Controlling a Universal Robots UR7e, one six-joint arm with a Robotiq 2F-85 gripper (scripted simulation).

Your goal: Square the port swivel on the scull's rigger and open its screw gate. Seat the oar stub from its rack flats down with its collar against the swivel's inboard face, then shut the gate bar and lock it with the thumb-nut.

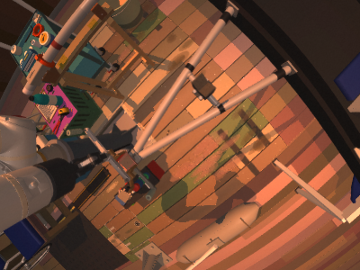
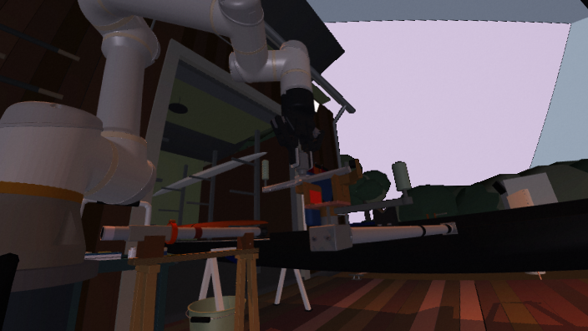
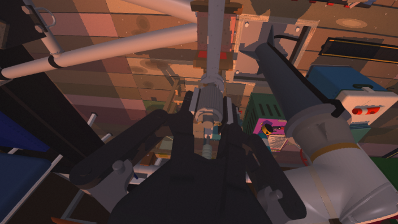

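The ribbed grey thumb-nut (image 3: 209,103) sits on the middle part of the gate bar (image 3: 214,39), and my gripper (image 3: 209,106) is clamped on it from above. The bar (image 2: 307,180) stretches across the top of the red and blue swivel (image 2: 319,194) at the outer end of the rigger (image 1: 180,130). The oar stub (image 2: 183,232), a pale shaft with a red collar (image 2: 173,231), lies on its wooden rack (image 2: 192,267) to the left of the swivel. My gripper (image 2: 301,161) hangs straight down over the swivel.
Behind the swivel runs the scull's long black hull (image 2: 438,246), with the rigger tubes (image 1: 211,112) reaching out from it. A bucket (image 2: 211,313) stands under the rack, white trestle legs (image 2: 292,288) stand beside it, and a magenta tray (image 1: 56,110) lies near my base.
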